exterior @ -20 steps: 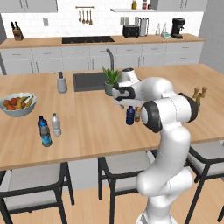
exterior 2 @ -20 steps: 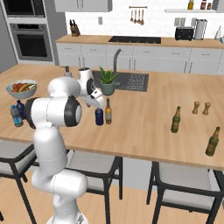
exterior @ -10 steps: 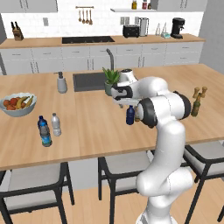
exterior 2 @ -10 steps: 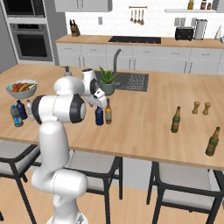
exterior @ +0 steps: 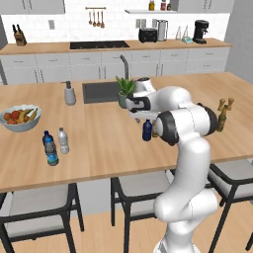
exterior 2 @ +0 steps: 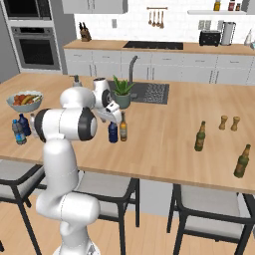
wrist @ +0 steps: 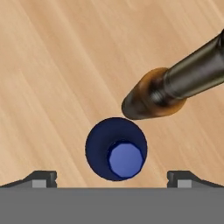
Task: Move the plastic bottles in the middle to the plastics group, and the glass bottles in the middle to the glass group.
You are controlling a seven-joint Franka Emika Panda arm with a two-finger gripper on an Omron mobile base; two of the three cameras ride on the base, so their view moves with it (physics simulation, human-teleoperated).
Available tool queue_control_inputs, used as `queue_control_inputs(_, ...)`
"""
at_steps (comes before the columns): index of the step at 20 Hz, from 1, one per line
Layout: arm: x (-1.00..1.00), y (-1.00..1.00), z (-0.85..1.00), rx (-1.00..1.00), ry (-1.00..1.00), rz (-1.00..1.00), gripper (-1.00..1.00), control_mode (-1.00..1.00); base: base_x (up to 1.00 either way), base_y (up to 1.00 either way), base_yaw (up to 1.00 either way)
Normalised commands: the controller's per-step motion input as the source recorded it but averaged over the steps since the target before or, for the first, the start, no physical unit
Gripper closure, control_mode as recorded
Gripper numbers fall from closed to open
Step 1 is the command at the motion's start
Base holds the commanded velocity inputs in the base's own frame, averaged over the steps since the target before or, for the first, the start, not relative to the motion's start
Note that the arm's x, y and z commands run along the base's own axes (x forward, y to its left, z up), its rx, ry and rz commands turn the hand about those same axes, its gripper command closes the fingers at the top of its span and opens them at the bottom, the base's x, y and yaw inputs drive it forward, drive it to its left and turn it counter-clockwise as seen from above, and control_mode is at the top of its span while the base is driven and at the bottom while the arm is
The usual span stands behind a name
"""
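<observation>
Navy bottle (wrist: 116, 148), plain, unlabelled

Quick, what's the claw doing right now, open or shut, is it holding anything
Claw: open and empty, its tips wide apart on either side of the navy bottle, seen from above.
</observation>
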Motion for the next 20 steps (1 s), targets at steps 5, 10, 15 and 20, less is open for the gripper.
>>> queue_control_inputs(5,-0.06,0.00,-0.10,0.00,-0.02,0.00,-1.00,-1.00,0.00,0.00,0.00)
queue_control_inputs(10,0.00,0.00,-0.11,0.00,-0.02,0.00,-1.00,-1.00,0.00,0.00,0.00)
queue_control_inputs(15,0.00,0.00,0.00,-0.03,-0.01,0.00,-1.00,-1.00,0.00,0.00,0.00)
queue_control_inputs(20,0.00,0.00,0.00,-0.08,-0.03,0.00,-1.00,-1.00,0.00,0.00,0.00)
